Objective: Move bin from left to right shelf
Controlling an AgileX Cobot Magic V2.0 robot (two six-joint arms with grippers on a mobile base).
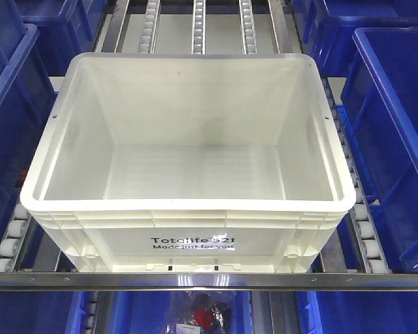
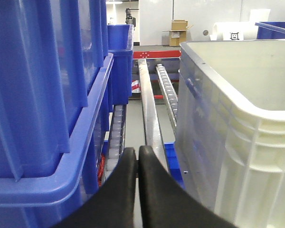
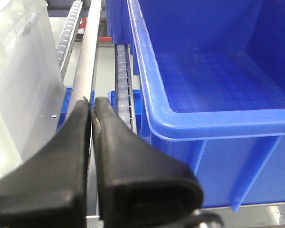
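The white bin (image 1: 188,233) is sitting on the roller shelf (image 1: 198,28), front against the crossbar (image 1: 209,280), grid floor showing. Blue bins (image 1: 397,139) are flanking it. The left gripper (image 2: 137,159) and right gripper (image 3: 91,111) are hovering alongside, fingers pressed together.

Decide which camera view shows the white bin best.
The exterior front-facing view: it shows the whole bin, open top, empty floor and printed front wall. The left wrist view catches only one ribbed corner and side of the bin; the right wrist view only a strip of its translucent wall.
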